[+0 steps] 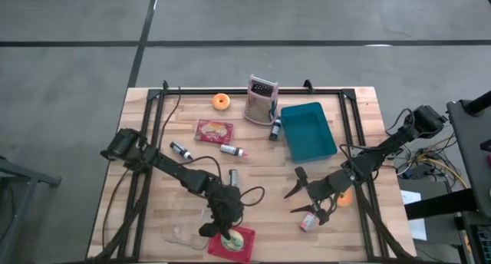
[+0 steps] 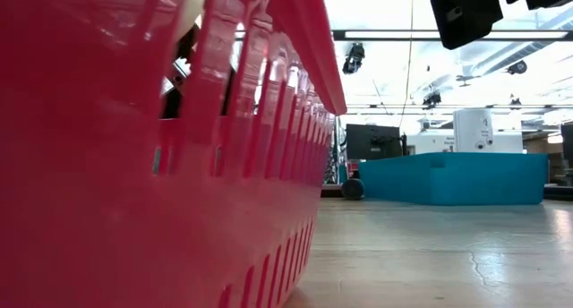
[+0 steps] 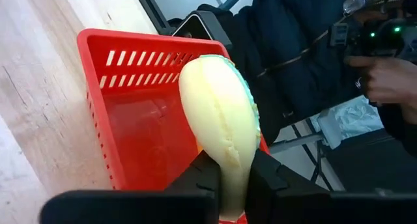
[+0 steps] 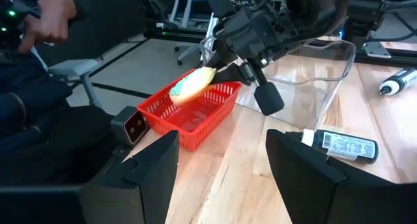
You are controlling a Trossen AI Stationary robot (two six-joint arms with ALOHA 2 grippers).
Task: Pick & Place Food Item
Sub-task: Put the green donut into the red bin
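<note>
Left gripper (image 3: 225, 185) clamped on the food item (image 3: 218, 123), hanging over the red basket (image 3: 98, 68) at the table's 6 o'clock edge. Risk: item is long and tilted; dropped now it may tip over the basket's outer rim, off the table. Right gripper (image 1: 311, 199), jaws apart, waits at 4 o'clock, well clear. Open room between the grippers.

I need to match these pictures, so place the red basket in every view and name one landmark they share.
High view: red basket at the table's near edge, under the left gripper.
Low view: its slotted wall fills the left side.
Left wrist view: beyond the held pale food item, basket below it.
Right wrist view: basket at centre left.
Shared landmark: the wooden table top, also in the low view.
</note>
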